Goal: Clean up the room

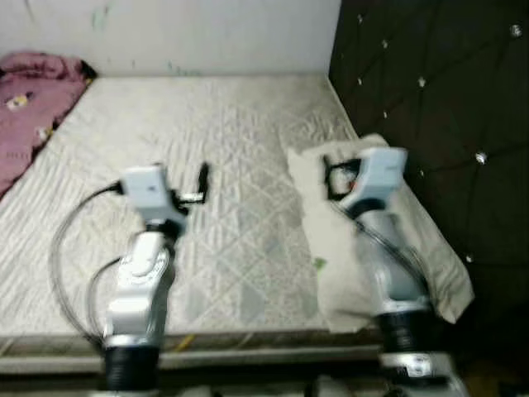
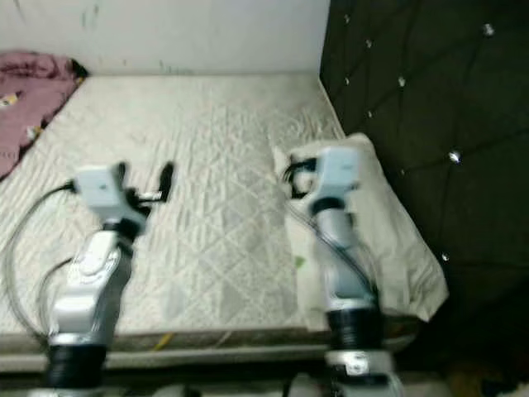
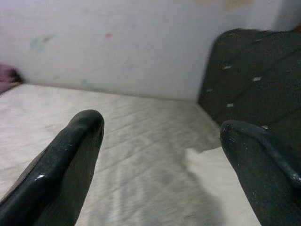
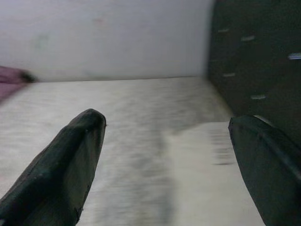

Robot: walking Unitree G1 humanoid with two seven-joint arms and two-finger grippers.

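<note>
Pillow (image 1: 376, 248) — cream, rumpled — lies along the mattress's (image 1: 190, 165) right edge, against the dark tufted headboard (image 1: 438, 116). A pink blanket (image 1: 33, 107) is bunched at the far left corner, by the white wall (image 1: 182, 33). Left gripper (image 1: 203, 179) hovers over the quilted middle, jaws apart; right gripper (image 1: 331, 178) hangs above the pillow's far end, jaws likewise spread — neither holds anything.
</note>
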